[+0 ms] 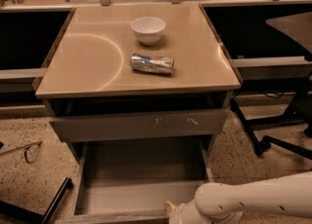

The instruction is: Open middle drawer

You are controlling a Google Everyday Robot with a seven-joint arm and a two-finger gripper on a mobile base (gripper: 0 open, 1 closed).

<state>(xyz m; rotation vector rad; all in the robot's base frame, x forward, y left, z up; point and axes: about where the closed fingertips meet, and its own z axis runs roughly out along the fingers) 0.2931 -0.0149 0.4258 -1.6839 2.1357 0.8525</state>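
Gripper: at the bottom edge of the view, pale end piece against the front rim of the open drawer, right of its middle; open or closed cannot be told.
Arm: thick, white, dotted with small holes; reaches in from the lower right and bends down toward the drawer front.
Middle drawer: low in the cabinet, standing well out toward the camera; grey box interior exposed, floor and side walls visible, flat front panel right at the lower edge of the view.
Floor: speckled beige on either side of the cabinet.
Dark bar: lying slantwise on the floor at lower left, beside the open drawer.
Scratched drawer front: directly above the open drawer, grey, pale marks right of centre, dark gap over it.
Chair base: black legs on the floor to the right, apart from the cabinet.
Tabletop: beige, glossy, curved reflection on the left half.
Can: silver, crushed, lying on its side near the middle of the top.
Bowl: white, upright, just behind the can, not touching it.
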